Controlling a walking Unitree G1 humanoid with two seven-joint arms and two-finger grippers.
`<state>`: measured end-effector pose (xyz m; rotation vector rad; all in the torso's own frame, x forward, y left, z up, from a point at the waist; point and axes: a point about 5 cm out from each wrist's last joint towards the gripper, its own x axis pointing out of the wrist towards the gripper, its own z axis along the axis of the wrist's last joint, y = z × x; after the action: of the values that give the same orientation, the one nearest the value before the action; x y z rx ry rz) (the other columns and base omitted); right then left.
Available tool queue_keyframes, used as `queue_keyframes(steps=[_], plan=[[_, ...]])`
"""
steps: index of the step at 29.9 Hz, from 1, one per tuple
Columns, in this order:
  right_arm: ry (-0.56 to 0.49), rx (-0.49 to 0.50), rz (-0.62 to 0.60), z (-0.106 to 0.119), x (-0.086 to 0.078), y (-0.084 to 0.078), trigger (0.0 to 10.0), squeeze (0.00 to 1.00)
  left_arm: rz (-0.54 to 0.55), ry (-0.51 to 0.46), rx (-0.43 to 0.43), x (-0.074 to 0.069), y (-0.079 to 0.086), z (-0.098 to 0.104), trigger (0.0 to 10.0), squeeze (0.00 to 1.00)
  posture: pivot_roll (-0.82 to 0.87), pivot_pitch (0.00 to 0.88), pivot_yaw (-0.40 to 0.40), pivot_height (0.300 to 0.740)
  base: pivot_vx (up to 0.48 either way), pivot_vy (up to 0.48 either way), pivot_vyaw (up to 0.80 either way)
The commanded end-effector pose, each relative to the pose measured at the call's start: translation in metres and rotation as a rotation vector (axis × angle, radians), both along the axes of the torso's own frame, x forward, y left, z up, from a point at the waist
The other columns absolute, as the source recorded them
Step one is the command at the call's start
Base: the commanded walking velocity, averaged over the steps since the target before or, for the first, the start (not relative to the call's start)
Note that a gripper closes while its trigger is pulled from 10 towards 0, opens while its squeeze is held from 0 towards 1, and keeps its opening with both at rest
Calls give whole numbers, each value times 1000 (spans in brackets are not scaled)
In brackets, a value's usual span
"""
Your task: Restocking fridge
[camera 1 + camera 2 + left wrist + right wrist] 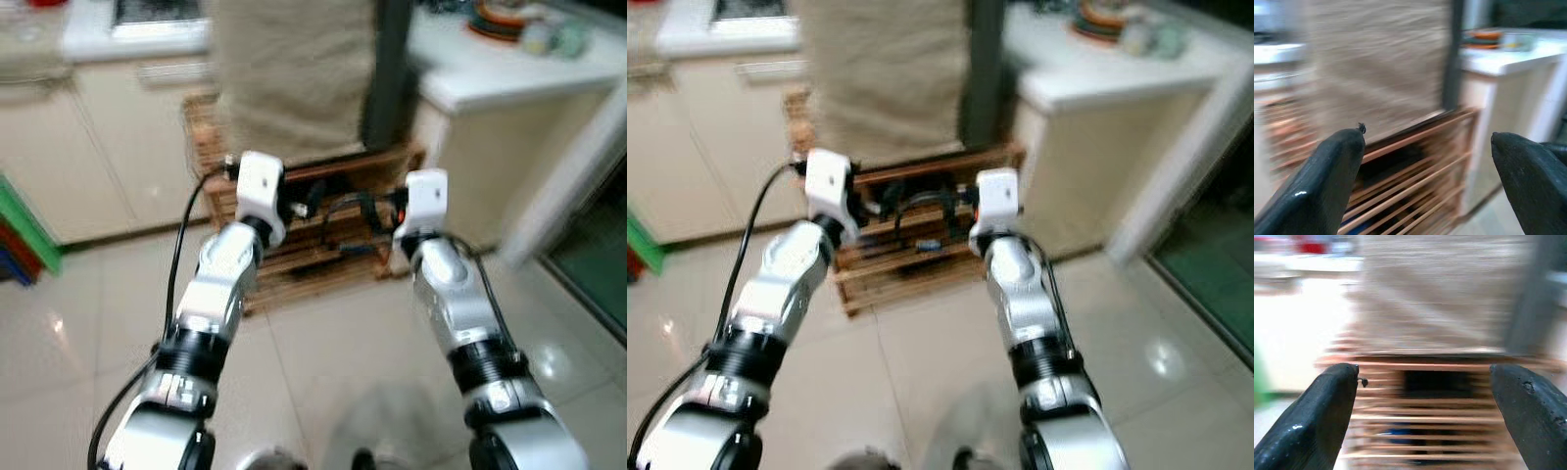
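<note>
Both arms reach forward over the tiled floor toward a low wooden slatted rack (294,257). My left gripper (1427,142) is open, its fingers (1332,181) wide apart with nothing between them. My right gripper (1425,372) is open too and holds nothing. In the eye views the black fingers of both grippers sit just short of the rack, past the white wrist cameras (261,186). A tall beige cloth-covered bulk (294,78) stands on the rack. Something blue (1398,435) lies inside behind the slats. The views are blurred.
A dark upright post (387,73) rises beside the beige bulk. A white counter (509,73) with stacked dishes (500,18) is at the right, cream cabinets (108,147) at the left. Green and red items (24,235) line the left edge. A white door frame (568,176) borders a dark opening.
</note>
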<state>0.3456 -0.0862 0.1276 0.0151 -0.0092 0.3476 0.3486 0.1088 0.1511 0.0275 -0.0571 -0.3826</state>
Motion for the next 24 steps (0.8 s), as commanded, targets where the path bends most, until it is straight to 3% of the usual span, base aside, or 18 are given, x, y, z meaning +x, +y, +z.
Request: queue_keyframes(steps=[1, 2, 3, 6, 8, 10, 11, 12, 13, 14, 15, 16, 19, 20, 21, 24], plan=[[-51, -31, 153, 5, -11, 27, 10000, 0, 4, -36, 6, 1, -2, 9, 10000, 0, -7, 0, 39, 740, 0, 0, 0], [-33, -109, 320, -4, -24, 54, 10000, 0, 9, -43, 4, -1, -2, 10, 10000, 0, 10, 0, 25, 740, 0, 0, 0], [-41, -143, 389, -6, -30, 65, 10000, 0, 13, -49, 8, -1, -2, 10, 10000, 0, 10, 0, 25, 740, 0, 0, 0], [-55, -178, 426, -3, -25, 74, 10000, 0, 76, -53, 19, -1, 5, 9, 10000, 0, 67, 0, -36, 740, 0, 0, 0], [-120, -280, 422, 0, -22, 76, 10000, 0, 116, -70, 9, -2, 12, 12, 10000, 0, 74, 0, -56, 740, 0, 0, 0], [-38, -227, 516, -12, -34, 84, 10000, 0, 122, -82, 5, -5, 14, 13, 10000, 0, 91, 0, -72, 740, 0, 0, 0], [81, -143, 603, -24, -48, 96, 10000, 294, 124, -81, -18, -7, 15, 12, 10000, 0, 108, 0, -84, 740, 0, 0, 0], [157, -85, 660, -31, -58, 104, 10000, 294, 126, -79, -33, -9, 15, 12, 10000, 0, 117, 0, -89, 740, 0, 0, 0], [183, -100, 709, -32, -60, 109, 10000, 184, 136, -86, -34, -10, 16, 12, 10000, 0, 146, 0, -105, 740, 0, 0, 0], [191, -120, 737, -32, -60, 111, 10000, 165, 143, -92, -33, -11, 15, 12, 10000, 0, 152, 0, -110, 740, 274, 0, 0], [160, -223, 723, -32, -52, 109, 10000, 31, 155, -115, -41, -14, 17, 16, 10000, 0, 160, 0, -121, 740, 349, 0, 0], [144, -321, 685, -34, -41, 104, 10000, 0, 213, -176, -52, -17, 24, 26, 10000, 0, 166, 0, -136, 740, 428, 0, 0], [154, -291, 698, -37, -44, 107, 10000, 0, 218, -180, -55, -18, 27, 28, 10000, 0, 167, 0, -150, 740, 450, 0, 0], [155, -302, 748, -41, -51, 110, 10000, 0, 210, -176, -56, -18, 26, 28, 10000, 0, 163, 0, -158, 740, 454, 0, 0], [208, -271, 873, -51, -73, 119, 10000, 0, 222, -174, -57, -17, 27, 28, 10000, 0, 176, 0, -178, 740, 454, 0, 0], [212, -310, 1003, -51, -83, 124, 10000, 0, 262, -172, -74, -17, 32, 27, 10000, 0, 173, 0, -182, 740, 451, 0, 0]])
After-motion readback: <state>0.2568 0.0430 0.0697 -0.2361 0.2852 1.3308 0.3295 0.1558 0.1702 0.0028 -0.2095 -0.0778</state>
